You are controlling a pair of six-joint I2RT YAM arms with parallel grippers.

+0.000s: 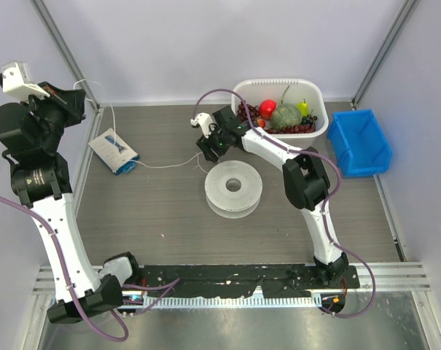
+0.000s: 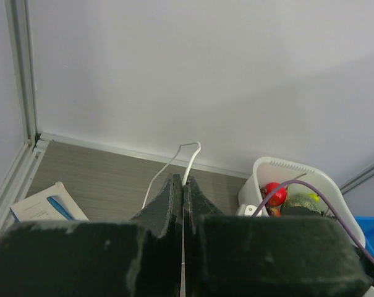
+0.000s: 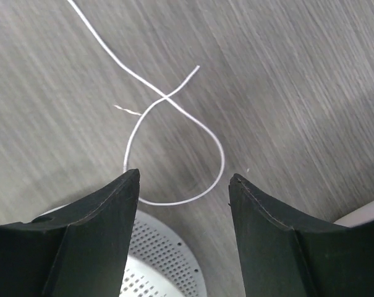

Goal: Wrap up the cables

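Fingers [image 2: 168,201] of the left hand [image 2: 182,180] are pressed together, pinching the thin white cable [image 2: 191,164], which curls up out of their tips. That arm is raised high over the bench's [image 1: 147,219] far left corner. Below it, the cable passes a blue-and-white packet [image 1: 112,151] and lies across the bench in 1 crossed loop. The right hand [image 3: 183,176] hangs low over this loop, its 2 fingers spread wide and holding nothing, just beside the round spool [image 1: 235,187].

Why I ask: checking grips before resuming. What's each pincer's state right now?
Left pincer: closed on the cable.
Right pincer: open, holding nothing.
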